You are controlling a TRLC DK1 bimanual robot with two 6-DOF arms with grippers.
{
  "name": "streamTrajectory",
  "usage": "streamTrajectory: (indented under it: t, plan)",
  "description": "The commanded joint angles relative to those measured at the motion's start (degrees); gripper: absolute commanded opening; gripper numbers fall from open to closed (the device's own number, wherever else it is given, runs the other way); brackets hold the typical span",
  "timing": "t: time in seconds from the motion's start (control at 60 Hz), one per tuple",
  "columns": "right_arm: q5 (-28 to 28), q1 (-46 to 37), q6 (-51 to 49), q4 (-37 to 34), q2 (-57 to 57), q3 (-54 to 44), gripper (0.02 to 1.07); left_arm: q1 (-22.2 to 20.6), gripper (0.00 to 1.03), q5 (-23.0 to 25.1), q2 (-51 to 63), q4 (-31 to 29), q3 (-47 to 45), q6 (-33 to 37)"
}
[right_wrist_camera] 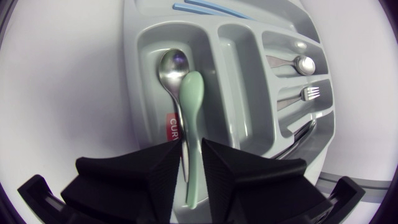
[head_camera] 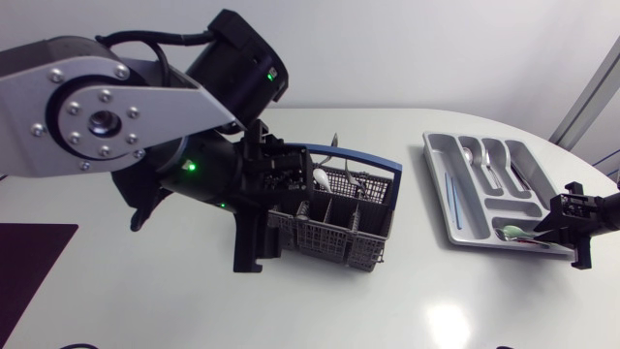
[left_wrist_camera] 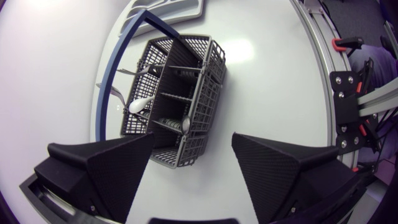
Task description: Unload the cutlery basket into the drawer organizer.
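Observation:
The grey cutlery basket [head_camera: 334, 218] with a blue handle stands mid-table. In the left wrist view the basket [left_wrist_camera: 174, 99] holds a white spoon [left_wrist_camera: 140, 104], metal forks [left_wrist_camera: 134, 71] and other cutlery. My left gripper [left_wrist_camera: 193, 146] hangs open above the basket's near end with nothing between its fingers. At the right lies the grey drawer organizer [head_camera: 441, 184]. My right gripper [head_camera: 557, 231] is at its front compartment, its fingers close on both sides of a pale green spoon's [right_wrist_camera: 191, 106] handle. The green spoon rests in that compartment beside a metal spoon [right_wrist_camera: 173, 65].
Other organizer [right_wrist_camera: 140, 93] compartments hold a spoon [right_wrist_camera: 305, 64], a fork [right_wrist_camera: 309, 93] and blue sticks [right_wrist_camera: 199, 7]. My large left arm [head_camera: 126, 107] reaches across the upper left of the head view. The table's rounded edge runs just behind the organizer.

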Motion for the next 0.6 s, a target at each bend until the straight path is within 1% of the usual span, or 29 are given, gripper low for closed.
streamTrajectory:
  t: [0.0,0.033,0.05,0.067,0.083,0.1,0.15,0.183,0.25,0.317,0.333,0.367,0.383,0.433,0.517,0.583]
  plan:
    - [-0.51,-0.33,-1.18,0.25,-2.63,-2.11,0.57,-1.23,0.87,-1.39,1.67,0.33,-1.72,3.08]
    - [-0.51,-0.24,0.40,0.16,-3.51,-2.11,0.70,-1.58,0.85,-1.92,2.11,0.60,-1.90,3.43]
    - [-0.51,-0.15,0.49,0.16,-3.59,-2.11,0.70,-1.58,0.85,-1.92,2.11,0.60,-1.90,3.43]
    - [-0.60,-0.15,1.28,-0.19,-4.39,-2.11,0.78,-1.84,0.85,-2.36,2.55,0.77,-1.81,3.52]
    - [-0.77,-0.15,1.37,-0.54,-5.26,-2.37,0.83,-1.84,0.85,-2.36,2.64,0.86,-1.81,3.52]
    - [-1.04,-0.07,1.54,-0.54,-5.70,-2.55,0.85,-2.02,0.83,-2.54,2.99,1.30,-1.90,3.61]
    - [-1.74,0.20,3.39,-0.54,-7.29,-3.08,0.95,-2.19,0.81,-3.50,3.60,2.27,-2.25,3.52]
    - [-2.09,0.37,5.14,-0.54,-8.16,-3.16,0.96,-2.28,0.81,-4.20,4.04,2.88,-2.25,3.43]
    - [-3.59,0.64,7.43,-1.42,-9.75,-3.60,0.96,-2.28,0.77,-4.64,5.01,3.67,-2.34,3.08]
    - [-5.08,0.99,10.68,-1.51,-11.33,-4.22,0.96,-2.19,0.76,-5.61,5.45,5.61,-3.57,2.82]
    - [-5.43,1.16,11.74,-1.69,-11.94,-4.39,0.96,-2.19,0.74,-6.14,5.62,6.49,-4.01,2.91]
    - [-6.22,1.52,12.97,-2.04,-13.35,-5.27,0.96,-2.19,0.72,-6.49,5.89,7.10,-4.45,2.82]
    - [-6.49,1.69,13.41,-2.13,-13.79,-5.62,0.96,-2.19,0.69,-6.67,6.15,7.89,-4.80,2.82]
    - [-7.81,2.13,15.08,-2.13,-16.16,-7.12,0.96,-2.02,0.65,-6.93,6.42,9.12,-5.41,2.82]
    - [-9.83,3.45,17.01,-2.13,-21.44,-11.07,0.96,-1.76,0.60,-6.93,7.03,10.26,-6.03,2.82]
    - [-10.27,5.03,19.21,-1.69,-25.04,-13.89,0.96,-1.58,0.58,-7.19,7.56,11.67,-6.56,2.91]
